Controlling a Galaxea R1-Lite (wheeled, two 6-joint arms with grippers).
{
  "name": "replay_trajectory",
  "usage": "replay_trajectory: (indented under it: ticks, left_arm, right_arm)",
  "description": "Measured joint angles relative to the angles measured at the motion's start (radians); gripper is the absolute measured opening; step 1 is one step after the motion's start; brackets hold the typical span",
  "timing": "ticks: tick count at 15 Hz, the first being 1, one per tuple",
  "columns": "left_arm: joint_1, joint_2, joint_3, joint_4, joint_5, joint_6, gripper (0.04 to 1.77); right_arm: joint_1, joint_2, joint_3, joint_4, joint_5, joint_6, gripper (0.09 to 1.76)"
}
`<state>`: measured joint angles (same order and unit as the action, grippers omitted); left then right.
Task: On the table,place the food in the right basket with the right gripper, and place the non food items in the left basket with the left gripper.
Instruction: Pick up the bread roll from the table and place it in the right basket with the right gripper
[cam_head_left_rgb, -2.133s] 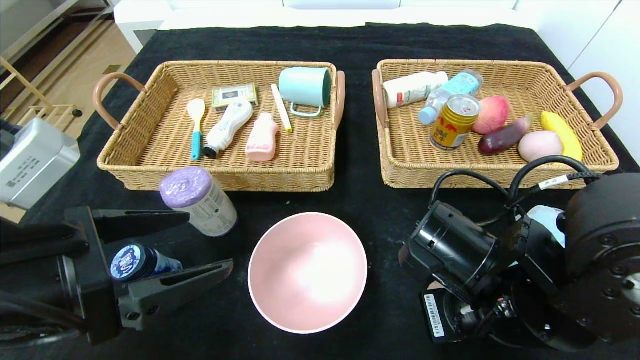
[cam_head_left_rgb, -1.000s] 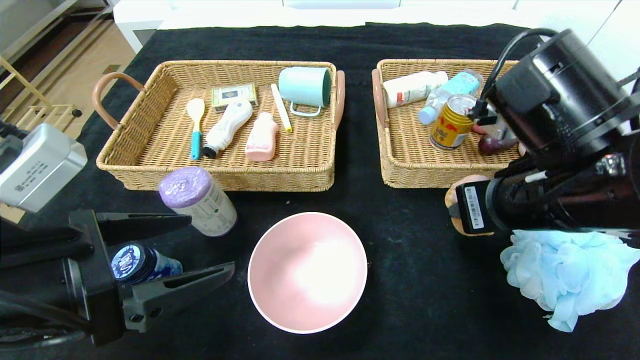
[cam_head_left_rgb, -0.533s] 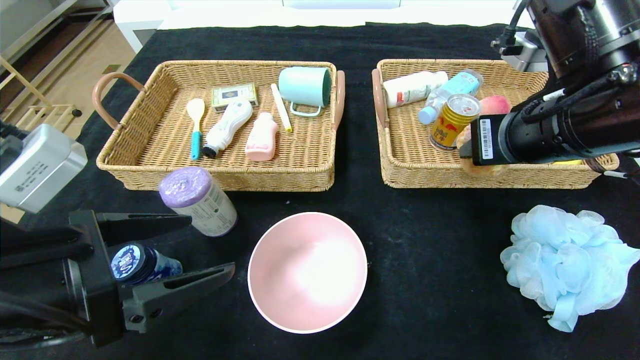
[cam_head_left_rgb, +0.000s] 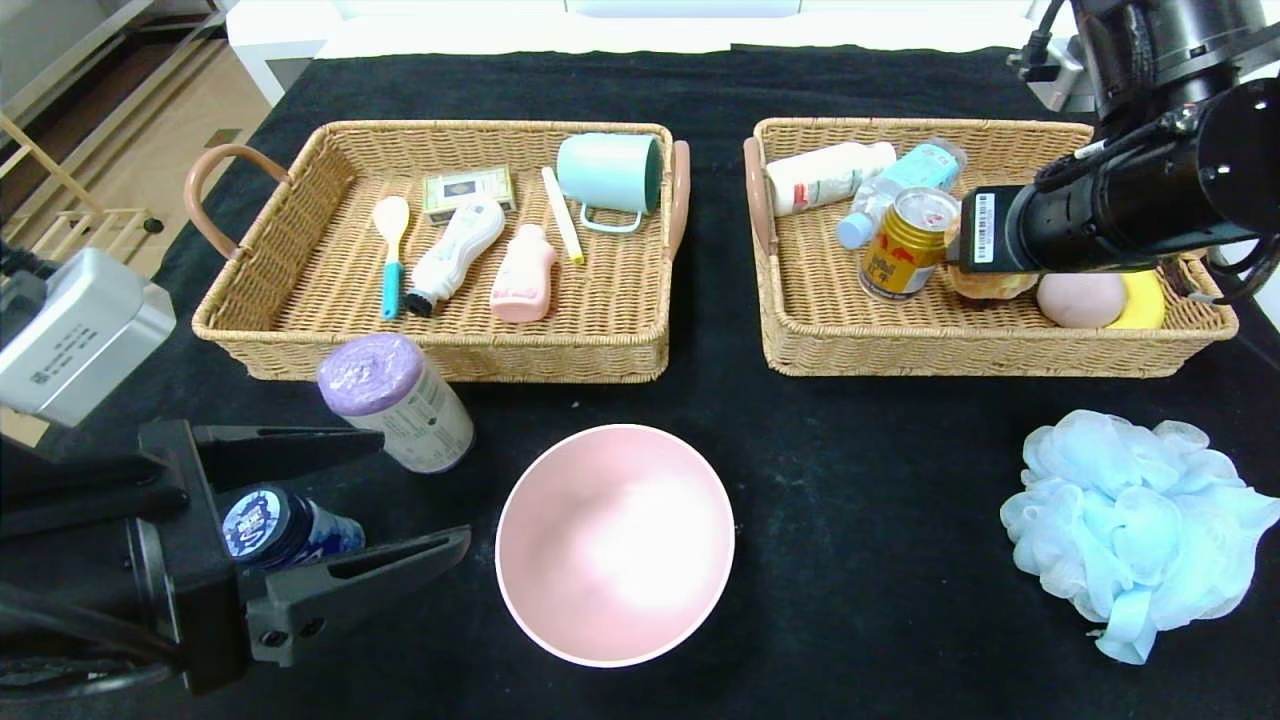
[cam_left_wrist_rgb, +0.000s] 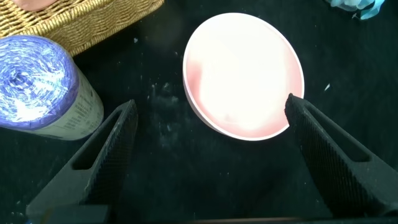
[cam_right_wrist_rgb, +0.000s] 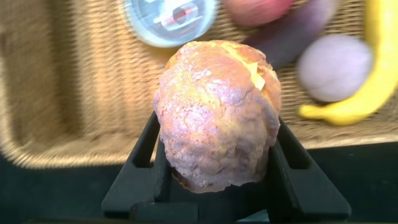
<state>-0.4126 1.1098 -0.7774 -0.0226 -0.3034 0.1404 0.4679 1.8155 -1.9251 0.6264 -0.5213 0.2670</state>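
Bun (cam_right_wrist_rgb: 216, 115), clamped in right gripper (cam_right_wrist_rgb: 217, 155) fingers, now over right basket (cam_head_left_rgb: 800, 330); left gripper (cam_head_left_rgb: 400, 490) fingers apart.

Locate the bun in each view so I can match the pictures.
Head view: bun under the right arm's tip, over the right basket, beside the can.
Left wrist view: not in it.
Right wrist view: bun fills the centre, clamped in the jaws.
Shared landmark: the can's top.

an orange-brown bun (cam_right_wrist_rgb: 217, 115) is seen at upper right; a pale pink bowl (cam_head_left_rgb: 615, 545), light blue pouf (cam_head_left_rgb: 1135, 525) and purple-capped white canister (cam_head_left_rgb: 395, 402) lower down
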Motion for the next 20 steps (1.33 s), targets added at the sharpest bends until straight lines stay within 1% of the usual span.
replay_trajectory:
  ticks: [4,6,10,14,19,20]
  left_arm:
    - [0.0,0.006,0.0,-0.001,0.0,0.0,1.72]
    - [0.0,0.008,0.002,-0.001,0.0,0.0,1.72]
    - [0.0,0.008,0.003,-0.001,0.0,0.0,1.72]
    - [0.0,0.008,0.003,-0.001,0.0,0.001,1.72]
    - [0.0,0.011,0.003,-0.001,0.0,0.008,1.72]
    - [0.0,0.012,0.003,-0.001,0.0,0.009,1.72]
  right_arm:
    - [-0.067,0.008,-0.023,-0.017,0.0,-0.002,0.86]
    - [-0.091,0.014,-0.026,-0.05,0.001,-0.009,0.86]
    - [-0.135,0.028,-0.026,-0.074,0.001,-0.024,0.86]
    - [-0.188,0.05,-0.027,-0.146,0.003,-0.051,0.86]
    - [-0.236,0.073,-0.026,-0.155,0.004,-0.048,0.86]
    - [-0.24,0.074,-0.025,-0.155,0.004,-0.049,0.92]
